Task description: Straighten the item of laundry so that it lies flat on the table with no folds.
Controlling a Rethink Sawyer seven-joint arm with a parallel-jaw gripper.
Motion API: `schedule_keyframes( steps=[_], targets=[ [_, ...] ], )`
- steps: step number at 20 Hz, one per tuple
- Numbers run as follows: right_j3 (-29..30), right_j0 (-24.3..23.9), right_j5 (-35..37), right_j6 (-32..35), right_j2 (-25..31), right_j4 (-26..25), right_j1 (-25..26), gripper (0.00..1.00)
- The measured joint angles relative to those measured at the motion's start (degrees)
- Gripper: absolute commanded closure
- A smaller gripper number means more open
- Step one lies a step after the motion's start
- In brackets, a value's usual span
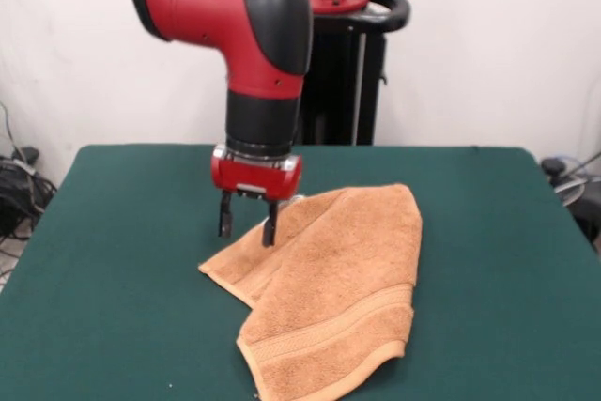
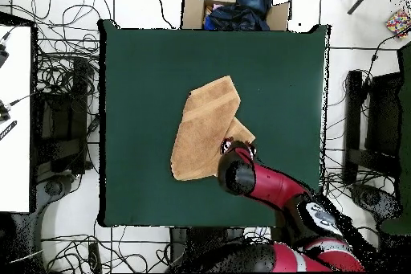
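Towel [image 1: 329, 288] remains folded on the counter [image 1: 122, 260]; end effector [image 1: 247, 220], fingers apart and empty, hovers at its left corner.

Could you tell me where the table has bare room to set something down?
The table is bare along every side of the towel: widest between the towel and the edge at the overhead view's left, and in a broad strip on the cardboard-box side. It is crowded at the towel's corner nearest the robot, where the open gripper comes down on it.
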Motion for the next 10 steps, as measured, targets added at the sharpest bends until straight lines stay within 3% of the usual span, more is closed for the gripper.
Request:
schedule_keyframes(
  steps=[4,10],
  targets=[
    [-0.40,-1.07,-2.01,0.00,0.01,-0.18,4.48,0.00],
    [-0.40,-1.21,-5.10,0.00,-0.03,-1.64,5.25,0.00]
  ],
)
